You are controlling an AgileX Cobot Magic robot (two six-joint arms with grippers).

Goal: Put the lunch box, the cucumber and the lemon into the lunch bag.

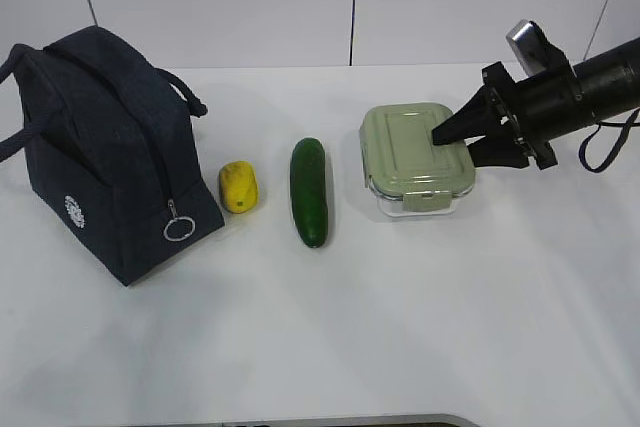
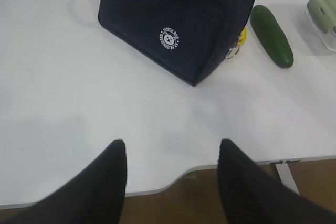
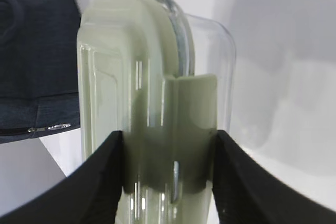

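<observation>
The lunch box (image 1: 410, 155), clear glass with a sage-green lid, lies right of centre. My right gripper (image 1: 455, 144) is shut on its right end. In the right wrist view the fingers (image 3: 102, 182) press the lid on one side and the glass base on the other, around the clip (image 3: 181, 129). The dark green cucumber (image 1: 309, 192) lies left of the box, and the yellow lemon (image 1: 240, 187) left of that. The navy lunch bag (image 1: 95, 147) stands at the far left, its zipper ring (image 1: 178, 229) hanging low. My left gripper (image 2: 172, 150) is open and empty over the table's near edge.
The white table (image 1: 420, 327) has bare surface in front of all the objects. In the left wrist view the bag (image 2: 178, 24) sits ahead, with the cucumber (image 2: 271, 35) and a corner of the lunch box (image 2: 323, 11) to its right. A white wall closes the back.
</observation>
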